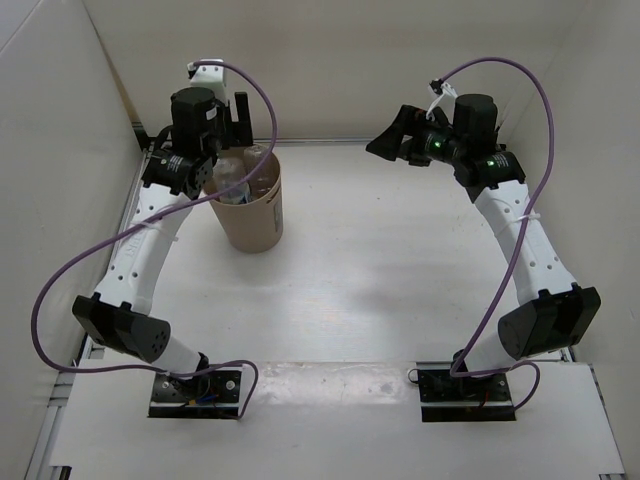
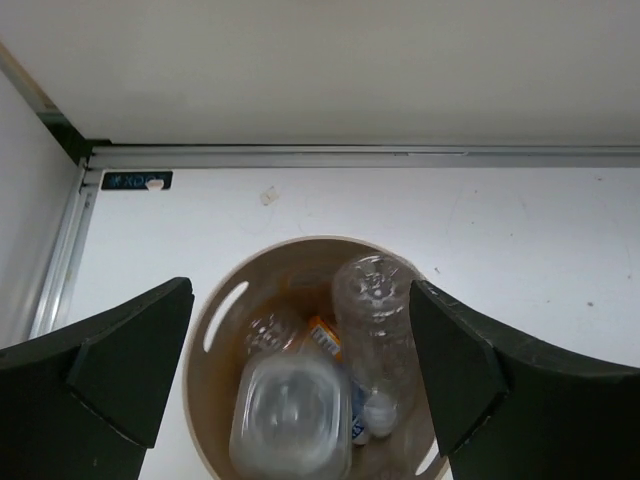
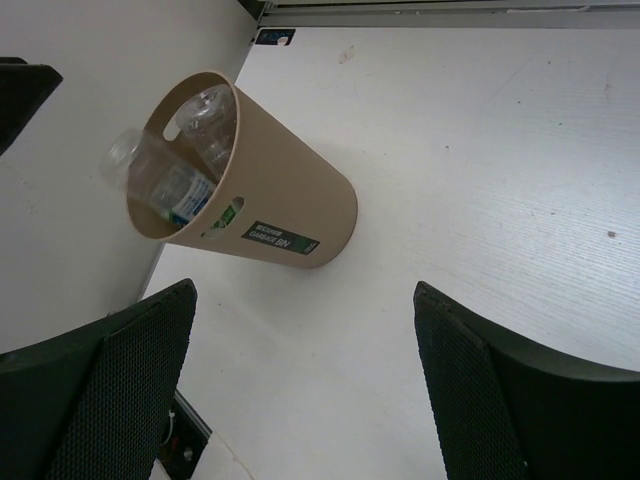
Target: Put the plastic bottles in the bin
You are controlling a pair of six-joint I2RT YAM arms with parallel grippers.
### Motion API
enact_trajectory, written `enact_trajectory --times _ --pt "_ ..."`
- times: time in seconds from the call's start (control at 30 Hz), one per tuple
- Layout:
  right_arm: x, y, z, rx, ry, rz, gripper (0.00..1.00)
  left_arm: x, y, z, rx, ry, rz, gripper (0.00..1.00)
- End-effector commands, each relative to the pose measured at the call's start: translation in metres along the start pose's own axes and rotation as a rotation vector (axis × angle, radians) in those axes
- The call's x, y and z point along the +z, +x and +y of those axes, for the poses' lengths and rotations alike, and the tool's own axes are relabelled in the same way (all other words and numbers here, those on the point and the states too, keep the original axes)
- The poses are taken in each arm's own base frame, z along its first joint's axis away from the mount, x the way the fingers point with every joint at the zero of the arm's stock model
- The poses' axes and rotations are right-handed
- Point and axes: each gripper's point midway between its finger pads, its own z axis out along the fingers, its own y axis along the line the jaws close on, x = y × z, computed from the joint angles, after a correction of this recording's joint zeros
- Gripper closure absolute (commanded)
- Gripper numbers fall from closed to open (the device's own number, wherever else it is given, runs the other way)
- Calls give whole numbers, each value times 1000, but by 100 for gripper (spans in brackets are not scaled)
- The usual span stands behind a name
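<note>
The tan bin (image 1: 255, 215) stands at the back left of the table. My left gripper (image 1: 230, 122) hangs right above its mouth, open and empty (image 2: 300, 292). Inside the bin (image 2: 215, 330) lie several bottles: a blurred clear plain bottle (image 2: 290, 420) nearest the camera, a clear bottle (image 2: 375, 325) standing cap down, an orange bottle (image 2: 322, 336) and another clear one (image 2: 268, 330). A blue label (image 2: 358, 425) shows low between them. My right gripper (image 1: 390, 142) is open and empty at the back right, well away from the bin (image 3: 285, 195). A blue-labelled bottle (image 3: 170, 190) pokes past the rim.
White walls enclose the table on the left, back and right. A metal rail (image 2: 350, 155) runs along the back edge just behind the bin. The bin has slot handles and a dark label (image 3: 280, 238) on its side.
</note>
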Motion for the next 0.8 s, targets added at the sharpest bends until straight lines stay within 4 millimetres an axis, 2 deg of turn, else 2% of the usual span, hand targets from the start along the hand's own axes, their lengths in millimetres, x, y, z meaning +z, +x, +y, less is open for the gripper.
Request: enact_trajectory --times 0.0,0.1,0.17,0.23,0.27,0.3,0.33,0.4,0.43,0.5,0.53,0.57,0.6,0.67,0.7,0.73,0.77 --pt "-11 -18 11 -45 -15 -52 10 -22 -14 6 -55 7 -42 0" --pt "-11 -20 6 -61 9 -59 10 -35 -22 19 -62 -34 -65 0" --pt "-11 -20 -9 -95 71 -64 10 -56 -33 31 -66 -63 -99 0" --pt "-10 -16 -19 -151 102 -50 10 -66 -27 48 -52 -120 -78 0" --pt "-8 -12 -29 -161 139 -38 10 -79 -24 55 -51 -130 -81 0" --pt "-9 -9 -33 -200 151 -25 10 -84 -15 63 -45 -164 -54 0" --pt "-9 0 -41 -205 172 3 10 -87 3 72 -41 -187 -5 0" --pt "-15 10 -58 -252 238 50 10 -105 26 84 -48 -214 52 0" --pt "-18 24 -70 -241 266 96 10 -113 48 96 -107 -259 104 0" --pt "-29 31 -88 -249 311 134 10 -123 96 109 -151 -329 208 0" --pt "-32 43 -96 -232 316 174 10 -136 107 117 -193 -364 220 0" --pt "-41 39 -110 -236 347 170 10 -140 116 120 -218 -386 230 0" --pt "-46 45 -117 -222 362 191 10 -152 142 125 -212 -402 253 0" --pt "-57 51 -135 -201 414 209 10 -159 150 130 -208 -418 234 0" --pt "-59 52 -138 -204 428 210 10 -169 169 133 -206 -422 232 0" --pt "-63 55 -147 -199 474 220 10 -168 169 134 -191 -413 202 0" --pt "-64 57 -150 -199 489 223 10 -166 186 134 -169 -411 222 0"
